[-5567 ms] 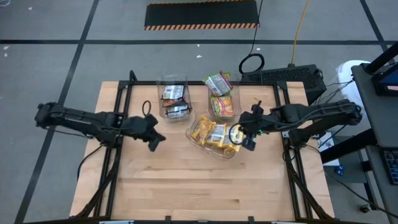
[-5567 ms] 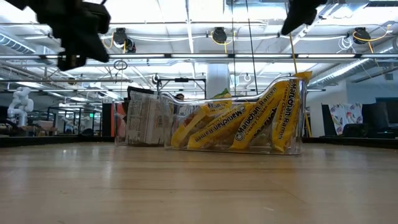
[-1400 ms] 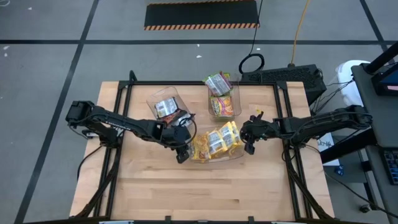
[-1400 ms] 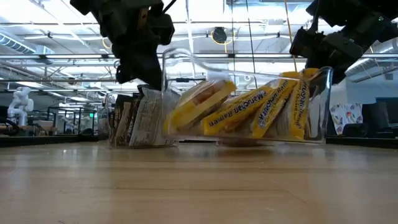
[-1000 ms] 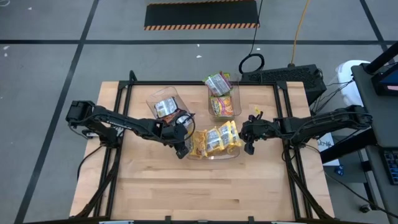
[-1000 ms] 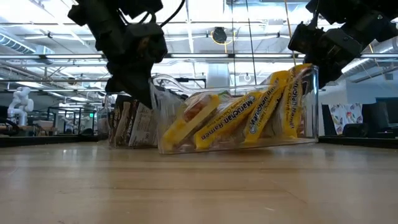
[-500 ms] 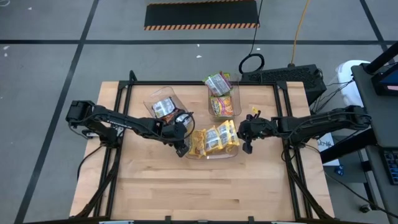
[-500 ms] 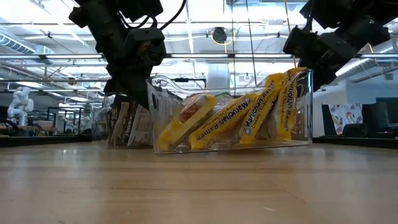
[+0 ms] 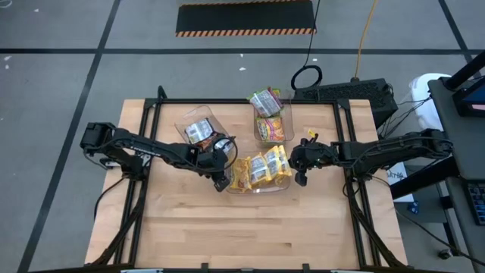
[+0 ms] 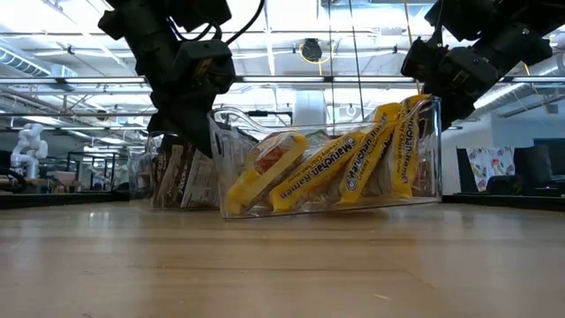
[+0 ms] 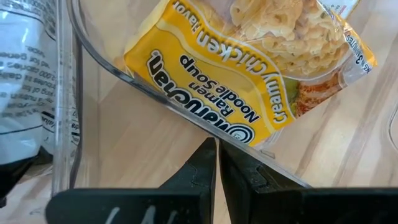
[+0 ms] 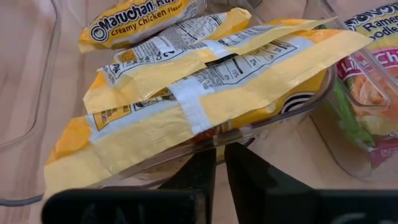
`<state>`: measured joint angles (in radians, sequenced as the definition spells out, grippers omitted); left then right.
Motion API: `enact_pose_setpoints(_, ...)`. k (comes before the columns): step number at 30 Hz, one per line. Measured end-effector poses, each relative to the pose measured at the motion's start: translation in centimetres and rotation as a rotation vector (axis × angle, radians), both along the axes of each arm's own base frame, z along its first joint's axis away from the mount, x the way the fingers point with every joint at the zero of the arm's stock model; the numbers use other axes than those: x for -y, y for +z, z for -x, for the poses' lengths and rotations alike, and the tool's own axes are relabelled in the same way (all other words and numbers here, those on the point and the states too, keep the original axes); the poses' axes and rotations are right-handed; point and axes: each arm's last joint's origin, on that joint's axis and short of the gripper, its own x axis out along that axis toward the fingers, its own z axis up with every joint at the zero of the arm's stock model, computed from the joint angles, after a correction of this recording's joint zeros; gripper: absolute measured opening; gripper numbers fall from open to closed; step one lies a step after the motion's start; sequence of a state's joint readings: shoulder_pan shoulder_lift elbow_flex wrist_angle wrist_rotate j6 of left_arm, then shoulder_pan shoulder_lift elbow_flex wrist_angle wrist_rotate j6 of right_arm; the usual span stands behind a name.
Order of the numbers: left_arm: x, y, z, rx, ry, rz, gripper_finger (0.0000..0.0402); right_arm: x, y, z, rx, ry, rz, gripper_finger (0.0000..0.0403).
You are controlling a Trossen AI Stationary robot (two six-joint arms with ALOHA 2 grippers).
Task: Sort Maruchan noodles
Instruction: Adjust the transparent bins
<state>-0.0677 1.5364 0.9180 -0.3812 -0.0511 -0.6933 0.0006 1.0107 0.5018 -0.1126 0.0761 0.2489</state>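
A clear bin [image 9: 261, 186] full of yellow Maruchan packets [image 9: 261, 168] stands mid-table, the packets leaning on edge inside it [image 10: 327, 172]. My left gripper [image 9: 222, 179] is at the bin's left end and my right gripper [image 9: 297, 167] at its right end; each is shut on the bin. In the low view the bin's bottom sits at the table top, its right end perhaps a little raised. Dark packets [image 9: 198, 133] fill a second bin, and green and orange ones [image 9: 270, 121] a third. My left gripper pinches the clear bin's wall at its left end [image 11: 186, 121] between the two fingers, one inside and one outside, coming slanting down from the table's left. My right gripper pinches the bin's rim at its right end [image 12: 249, 134] between its fingers, coming slanting down from the table's right.
The bin of dark packets [image 9: 203, 130] stands tilted just beyond my left gripper, close to the held bin. The bin of green and orange packets [image 9: 271, 127] stands at the far middle, with packets piled above its rim [image 9: 265, 100]. Bare wood lies toward the near edge [image 9: 250, 227].
My left gripper has moved right and down to the yellow-packet bin's left end. My right gripper has moved down.
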Motion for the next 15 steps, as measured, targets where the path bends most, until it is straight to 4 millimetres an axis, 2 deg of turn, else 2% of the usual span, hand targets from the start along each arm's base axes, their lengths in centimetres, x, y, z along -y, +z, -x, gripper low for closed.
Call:
enact_pose_setpoints(6,0.01,0.04,0.04,-0.01,-0.009,0.011,0.0026,0.0,0.08,0.04,0.004,0.001,0.0,0.0053)
enact_pose_setpoints(11,0.02,0.05,0.07,-0.015,-0.012,0.01,0.0026,-0.01,0.5,0.29,0.025,0.006,0.005,0.005)
enact_pose_setpoints(15,0.0,0.85,0.44,0.004,-0.01,0.01,0.0026,-0.01,0.73,0.91,0.012,0.005,0.005,0.0045)
